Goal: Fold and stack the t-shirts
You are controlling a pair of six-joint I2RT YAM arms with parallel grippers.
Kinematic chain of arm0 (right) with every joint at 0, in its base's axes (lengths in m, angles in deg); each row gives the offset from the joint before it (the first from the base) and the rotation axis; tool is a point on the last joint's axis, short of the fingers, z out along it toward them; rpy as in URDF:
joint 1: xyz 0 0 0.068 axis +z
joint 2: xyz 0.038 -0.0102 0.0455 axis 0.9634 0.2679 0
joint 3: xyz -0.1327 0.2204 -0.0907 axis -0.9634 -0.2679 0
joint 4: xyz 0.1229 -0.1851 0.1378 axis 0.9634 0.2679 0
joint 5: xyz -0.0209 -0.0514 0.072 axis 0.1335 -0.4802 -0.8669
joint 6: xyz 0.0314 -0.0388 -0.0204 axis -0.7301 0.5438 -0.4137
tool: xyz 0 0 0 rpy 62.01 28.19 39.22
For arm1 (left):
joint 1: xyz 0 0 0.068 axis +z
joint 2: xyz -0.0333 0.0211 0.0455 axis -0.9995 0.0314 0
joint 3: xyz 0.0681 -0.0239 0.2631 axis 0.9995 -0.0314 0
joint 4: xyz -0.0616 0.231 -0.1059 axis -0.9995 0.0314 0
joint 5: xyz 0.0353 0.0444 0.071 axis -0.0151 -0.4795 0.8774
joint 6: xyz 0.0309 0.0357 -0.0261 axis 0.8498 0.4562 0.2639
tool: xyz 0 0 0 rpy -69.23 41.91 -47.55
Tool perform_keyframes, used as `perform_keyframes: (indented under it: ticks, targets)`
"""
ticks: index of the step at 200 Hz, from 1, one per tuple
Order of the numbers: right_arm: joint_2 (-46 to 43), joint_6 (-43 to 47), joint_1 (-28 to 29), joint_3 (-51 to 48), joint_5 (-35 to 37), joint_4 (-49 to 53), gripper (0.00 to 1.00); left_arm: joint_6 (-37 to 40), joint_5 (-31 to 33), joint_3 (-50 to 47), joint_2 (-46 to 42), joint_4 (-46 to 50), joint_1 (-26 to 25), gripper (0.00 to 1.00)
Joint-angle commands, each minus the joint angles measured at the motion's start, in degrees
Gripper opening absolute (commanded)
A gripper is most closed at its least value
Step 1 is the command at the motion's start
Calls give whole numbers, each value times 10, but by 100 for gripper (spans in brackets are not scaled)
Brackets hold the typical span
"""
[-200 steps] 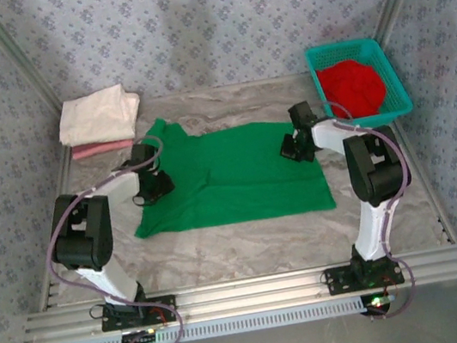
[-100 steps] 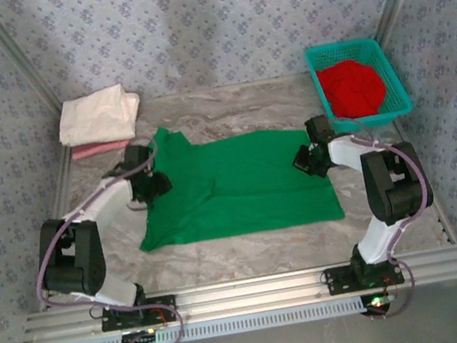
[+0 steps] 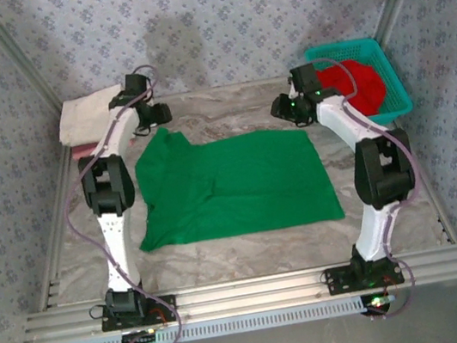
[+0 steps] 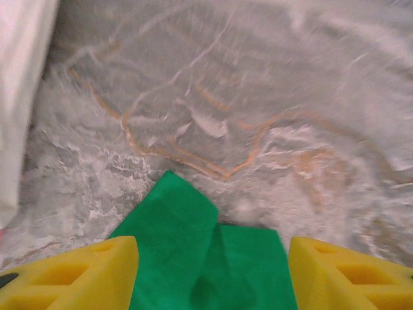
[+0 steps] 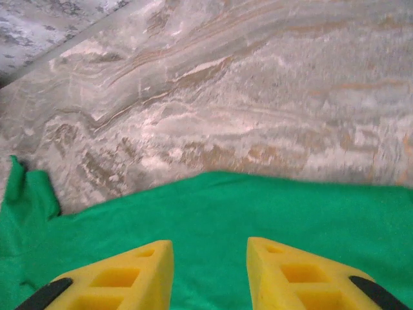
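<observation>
The green shirt [image 3: 231,184] is spread flat mid-table. The left gripper [image 4: 211,248] is held over its far-left corner, jaws apart, nothing grasped. The right gripper [image 5: 210,248] is held over its far-right edge, likewise parted and empty. A red shirt [image 3: 354,86] is bundled in the basket [image 3: 339,48], far right. A cream shirt [image 3: 93,114] is stacked on a pink shirt [image 3: 86,150], far left.

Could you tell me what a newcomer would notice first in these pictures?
The bright green t-shirt spread out in the middle of the table stands out most, with the left gripper and right gripper open over its far edge. Next come the red t-shirt heaped in the teal basket at far right and the folded cream-white t-shirt at far left.
</observation>
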Motion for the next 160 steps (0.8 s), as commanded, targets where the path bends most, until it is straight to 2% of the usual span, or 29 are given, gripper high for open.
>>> perform_keyframes:
  ticks: [1, 28, 46, 75, 120, 143, 160]
  targets:
    - [65, 65, -12, 59, 63, 96, 44, 21, -2, 95, 54, 105, 7, 66]
    - [129, 91, -13, 134, 123, 167, 51, 22, -11, 140, 99, 121, 7, 72]
    - [158, 87, -23, 165, 113, 192, 51, 22, -20, 149, 114, 120, 8, 72]
    - [184, 81, -26, 191, 142, 215, 56, 21, -23, 154, 132, 120, 10, 67]
    - [257, 88, -32, 280, 158, 280, 61, 16, -39, 155, 136, 116, 16, 32]
    - [277, 86, -36, 298, 141, 295, 62, 14, -47, 155, 124, 119, 15, 0]
    - [278, 78, -39, 292, 124, 291, 62, 10, -51, 150, 101, 118, 16, 0]
